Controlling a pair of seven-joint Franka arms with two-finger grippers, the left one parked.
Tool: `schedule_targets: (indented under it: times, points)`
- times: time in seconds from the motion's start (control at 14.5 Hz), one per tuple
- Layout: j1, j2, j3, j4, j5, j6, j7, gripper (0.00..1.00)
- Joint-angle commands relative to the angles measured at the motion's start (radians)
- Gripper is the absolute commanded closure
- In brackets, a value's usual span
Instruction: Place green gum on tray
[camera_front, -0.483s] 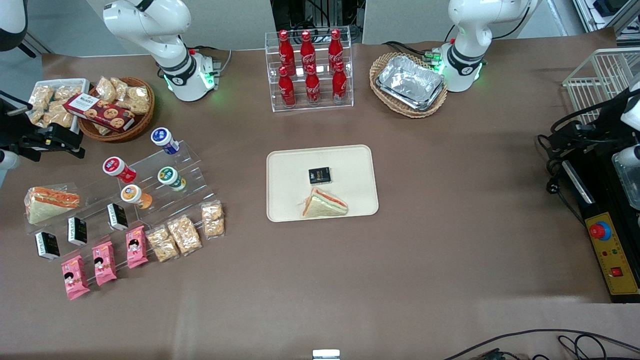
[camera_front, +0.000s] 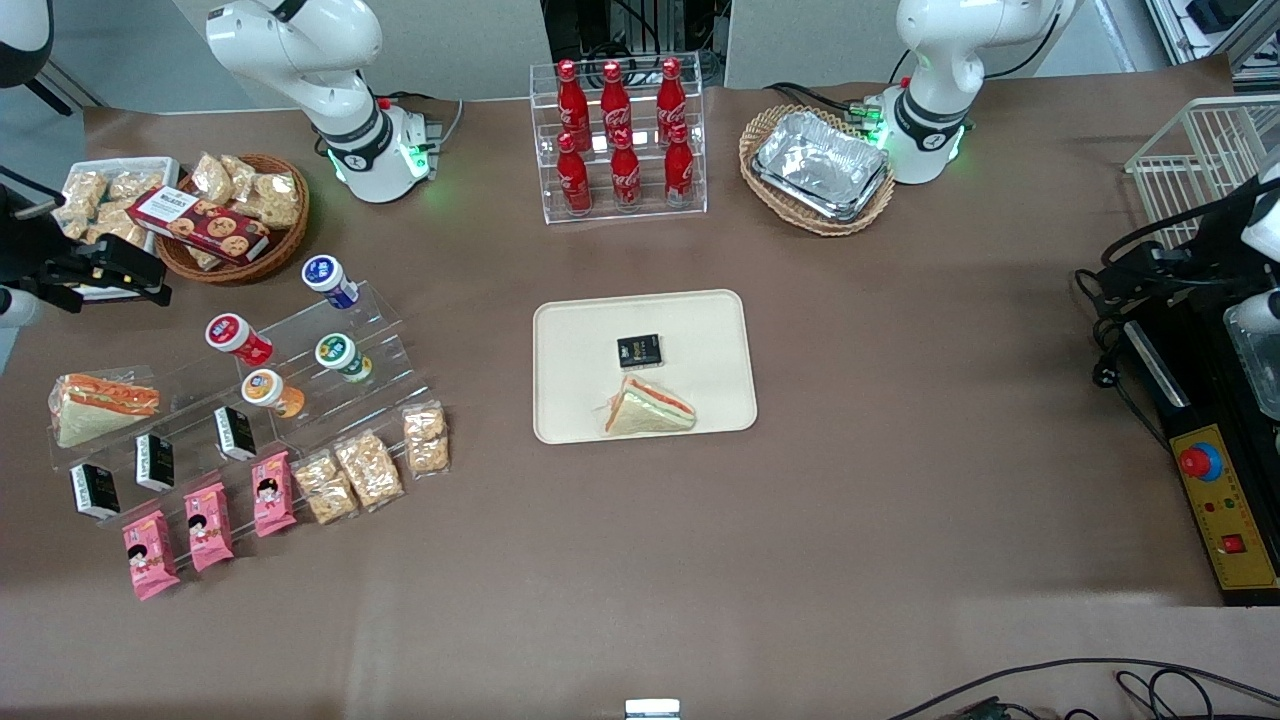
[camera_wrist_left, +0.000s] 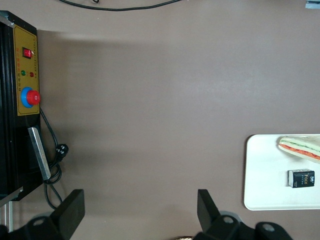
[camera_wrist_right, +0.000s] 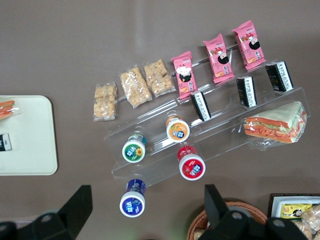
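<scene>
Green gum (camera_front: 342, 356) on clear stand, left-centre of front view, tray (camera_front: 720, 330) mid-frame; gripper (camera_front: 120, 272) at left edge, fingers spread, empty; risk: crowded bottles, fingers could clip orange bottle (camera_front: 272, 392), toppling it

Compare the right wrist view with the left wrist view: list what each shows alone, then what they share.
Only the right wrist view shows the green gum on the clear stepped rack with the blue-lidded bottle, the red-lidded bottle and the orange-lidded bottle, plus the pink snack packs. The open gripper hangs above that display.

Only the left wrist view shows the yellow control box with its red button.

Both show the tray, carrying a sandwich and a small black box.
</scene>
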Motion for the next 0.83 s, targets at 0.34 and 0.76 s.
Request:
schedule_targets:
  times: [0.34,0.76]
  points:
    - [0.027,-0.011,-0.001,-0.02,-0.001,0.027,0.011,0.0]
    - [0.021,-0.017,-0.005,-0.02,0.026,0.023,0.01,0.0]
